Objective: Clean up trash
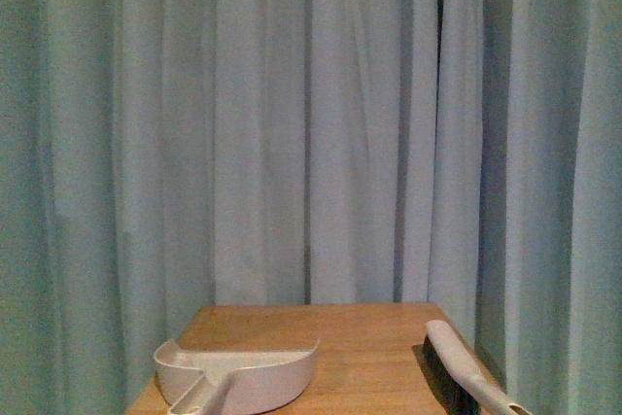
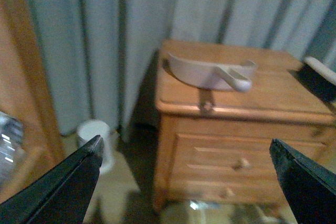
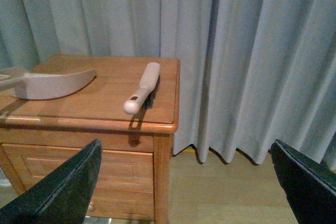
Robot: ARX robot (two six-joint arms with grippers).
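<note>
Opening step, nothing grasped: left gripper (image 2: 185, 142) and right gripper (image 3: 186, 142) hang short of the cabinet (image 1: 374, 337), jaws wide apart and empty; dustpan (image 1: 243, 376) and brush (image 1: 466, 366) lie untouched; trash shows in no view, so the next move is probably locating it.

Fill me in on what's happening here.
Nothing is being handled yet. The left gripper and the right gripper both hang open, short of the wooden cabinet. A beige dustpan and a brush lie apart on its top. What looks like a white bin stands on the floor beside it. No trash shows in any view.
</note>
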